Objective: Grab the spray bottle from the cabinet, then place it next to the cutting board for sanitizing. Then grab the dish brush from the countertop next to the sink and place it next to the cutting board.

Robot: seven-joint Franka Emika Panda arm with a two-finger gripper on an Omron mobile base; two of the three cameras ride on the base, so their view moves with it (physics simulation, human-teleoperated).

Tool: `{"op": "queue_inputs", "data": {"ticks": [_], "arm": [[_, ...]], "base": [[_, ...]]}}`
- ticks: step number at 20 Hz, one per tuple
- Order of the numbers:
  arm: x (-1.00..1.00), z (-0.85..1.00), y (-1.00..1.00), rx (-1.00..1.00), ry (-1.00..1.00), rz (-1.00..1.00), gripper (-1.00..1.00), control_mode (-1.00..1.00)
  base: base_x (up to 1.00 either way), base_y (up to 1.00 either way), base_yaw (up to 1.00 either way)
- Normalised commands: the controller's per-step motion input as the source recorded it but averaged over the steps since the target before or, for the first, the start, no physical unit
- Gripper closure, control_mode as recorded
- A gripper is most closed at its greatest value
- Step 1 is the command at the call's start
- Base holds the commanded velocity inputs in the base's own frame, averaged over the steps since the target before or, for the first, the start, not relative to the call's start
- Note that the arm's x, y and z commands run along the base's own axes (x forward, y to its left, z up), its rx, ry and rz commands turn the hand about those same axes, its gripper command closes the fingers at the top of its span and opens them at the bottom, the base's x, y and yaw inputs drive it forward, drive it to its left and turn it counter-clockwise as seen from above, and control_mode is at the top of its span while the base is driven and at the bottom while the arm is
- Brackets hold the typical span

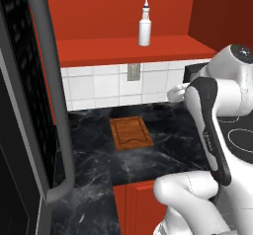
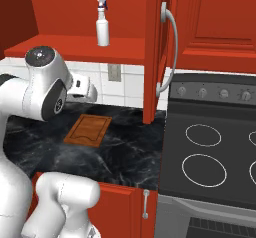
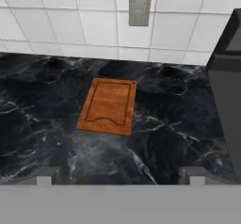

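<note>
The white spray bottle [image 1: 145, 29] [image 2: 102, 29] stands upright on the red shelf of the open cabinet [image 1: 123, 49] [image 2: 75, 49]. Below it the brown cutting board [image 1: 131, 133] [image 2: 89, 130] [image 3: 108, 106] lies flat on the black marble countertop [image 1: 163, 150] [image 2: 125, 152] [image 3: 179, 124], near the tiled wall. My gripper [image 3: 120, 176] hovers above the countertop in front of the board, open, with nothing between its fingertips [image 3: 44, 176]. It is well below the shelf and the bottle. The dish brush and the sink are out of view.
The open red cabinet door [image 2: 152, 57] with its silver handle hangs right of the shelf. A black stove [image 2: 215, 152] borders the countertop on the right. A dark appliance with a thick grey handle [image 1: 54, 105] stands close on the left. A wall outlet [image 3: 140, 6] sits above the board.
</note>
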Motion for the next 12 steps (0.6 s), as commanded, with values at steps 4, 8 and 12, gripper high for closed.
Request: {"op": "queue_inputs", "data": {"ticks": [4,8,12], "arm": [[-0.54,0.43,0.00,0.00,-0.64,0.06,-1.00,-1.00],[-0.39,0.58,0.00,0.00,-0.58,0.01,-1.00,-1.00],[-0.14,0.83,0.00,0.01,-0.38,0.01,-1.00,-1.00]], "base": [[0.00,0.00,0.00],[0.00,0.00,0.00],[0.00,0.00,0.00]]}}
